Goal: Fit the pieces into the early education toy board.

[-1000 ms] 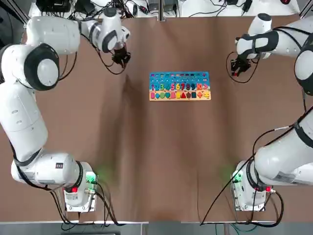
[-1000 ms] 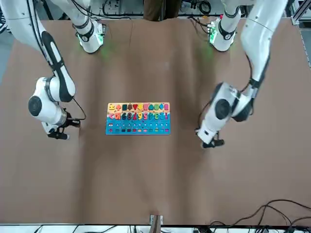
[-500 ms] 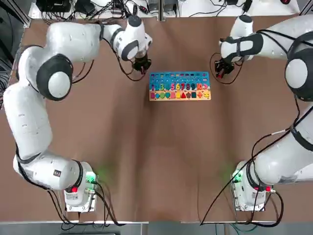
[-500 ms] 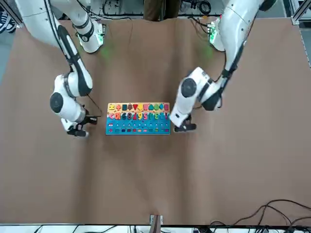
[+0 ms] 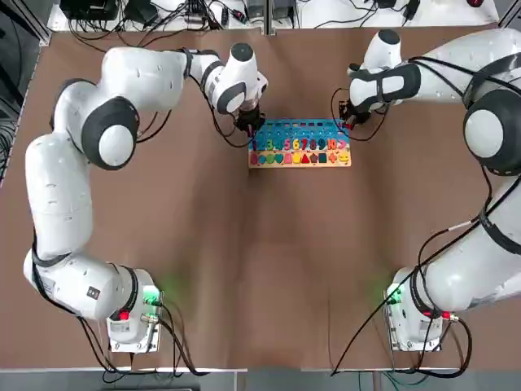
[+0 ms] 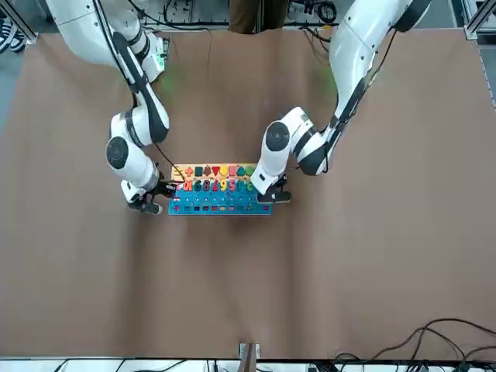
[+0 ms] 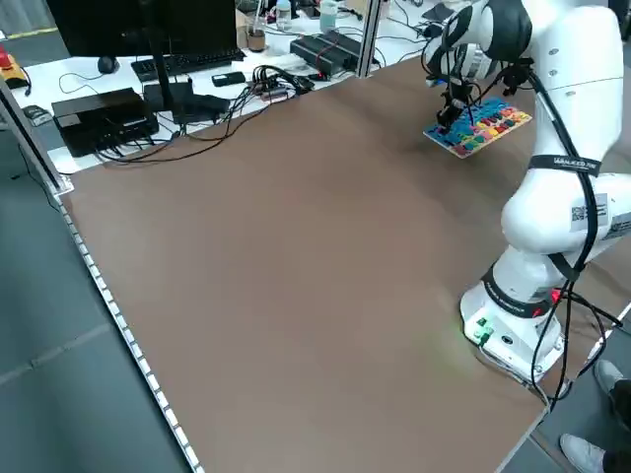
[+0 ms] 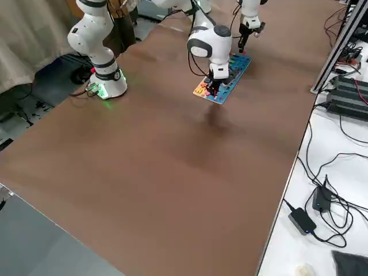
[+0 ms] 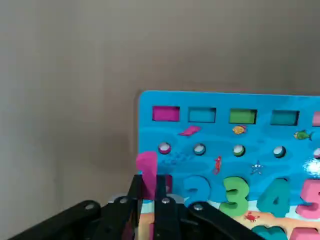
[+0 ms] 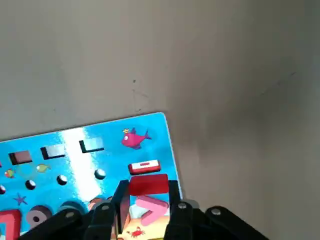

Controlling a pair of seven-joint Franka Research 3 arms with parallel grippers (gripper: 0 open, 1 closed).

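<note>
The early education toy board (image 5: 299, 143) lies flat at the table's far middle, blue on top with rows of coloured numbers and shapes. My left gripper (image 5: 251, 126) hangs over the board's far left corner, shut on a pink piece (image 9: 147, 172) that stands upright between its fingers (image 9: 161, 192). The right gripper (image 5: 352, 118) is at the board's far right corner, shut on a flat red piece (image 10: 148, 185) just above the blue surface (image 10: 90, 150). In the front view the left gripper (image 6: 273, 198) and the right gripper (image 6: 151, 205) flank the board (image 6: 221, 203).
Both arm bases (image 5: 130, 322) (image 5: 415, 322) stand at the near table edge. Brown tabletop (image 5: 269, 261) stretches wide between them and the board. Cables, a monitor and boxes (image 7: 108, 113) sit on a bench beyond the far edge.
Both arms have swung inward from the table's far left and far right to the board's two far corners, each keeping its piece in its grip.
</note>
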